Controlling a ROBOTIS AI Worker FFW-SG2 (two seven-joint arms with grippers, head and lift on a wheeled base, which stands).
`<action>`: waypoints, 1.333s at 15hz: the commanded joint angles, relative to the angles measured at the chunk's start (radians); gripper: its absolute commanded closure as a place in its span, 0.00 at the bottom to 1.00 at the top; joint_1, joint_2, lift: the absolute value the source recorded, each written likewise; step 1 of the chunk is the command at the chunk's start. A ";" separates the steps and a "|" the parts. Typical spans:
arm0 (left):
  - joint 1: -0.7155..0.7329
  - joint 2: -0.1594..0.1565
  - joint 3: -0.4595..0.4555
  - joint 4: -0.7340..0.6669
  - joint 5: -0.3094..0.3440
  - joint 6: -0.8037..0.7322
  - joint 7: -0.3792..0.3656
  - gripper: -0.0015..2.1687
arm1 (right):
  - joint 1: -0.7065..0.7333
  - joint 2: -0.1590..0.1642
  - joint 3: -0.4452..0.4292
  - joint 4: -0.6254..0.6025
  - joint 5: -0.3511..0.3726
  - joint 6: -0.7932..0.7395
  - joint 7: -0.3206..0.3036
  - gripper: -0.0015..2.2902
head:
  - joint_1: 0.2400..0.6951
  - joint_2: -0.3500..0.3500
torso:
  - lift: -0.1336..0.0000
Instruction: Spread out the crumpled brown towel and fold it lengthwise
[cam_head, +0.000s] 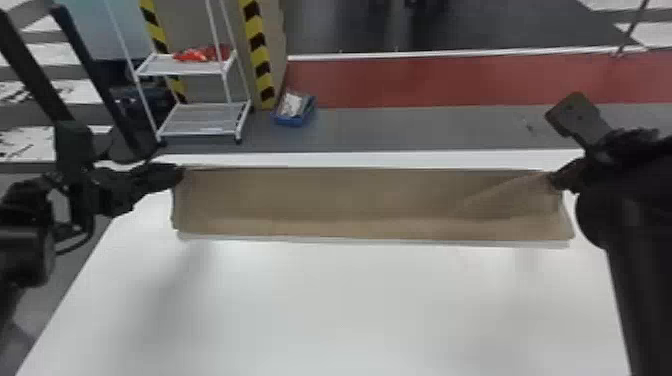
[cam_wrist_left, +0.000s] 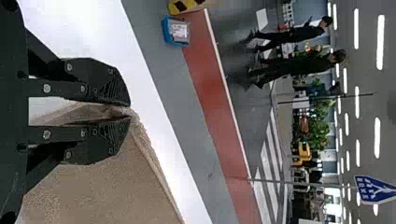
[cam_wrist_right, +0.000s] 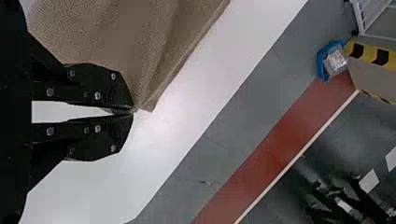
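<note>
Beginning at the left, at the far left corner of the brown towel (cam_head: 320, 200): clamped on the cloth with the left gripper (cam_wrist_left: 130, 112), fabric bunched between the two fingers. From there, stretched rightward across the far part of the white table (cam_head: 320, 300) as one long, narrow band, nearly straight along the far edge and without heaps or crumples through the middle. Along the near edge (cam_head: 375, 238), backed by a thin pale line, perhaps another layer or a hem; impossible to tell which. Farther right, marked by a slanting crease (cam_head: 500, 192) running up toward the far right corner, probably from a slight pull there. At that corner, apparently pinched with the right gripper (cam_wrist_right: 134, 111), fingertips brought together at the very end of the cloth, with a small pointed flap just beside. As for progress: spreading, to judge by the flat shape, as good as done; folding lengthwise, to judge by the narrow band, well along and likely near its end, though hard to confirm without a clear sight of the layers. Still to do, most likely: line up the edges, ease out the crease on the right, lay both far corners down, and let go at both ends.
</note>
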 joint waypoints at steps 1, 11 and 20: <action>0.011 -0.017 0.000 -0.004 0.015 -0.024 0.020 0.00 | 0.009 0.001 0.007 -0.007 -0.004 0.038 -0.043 0.00 | 0.94 0.60 | 0.04; 0.039 -0.012 0.027 -0.016 0.049 -0.024 0.023 0.04 | 0.053 0.001 -0.009 -0.059 -0.022 0.075 -0.059 0.02 | 0.97 0.57 | 0.04; 0.073 -0.009 0.058 -0.052 0.071 0.010 0.008 0.04 | 0.076 0.001 -0.013 -0.091 -0.050 0.127 -0.059 0.03 | 1.00 0.57 | 0.04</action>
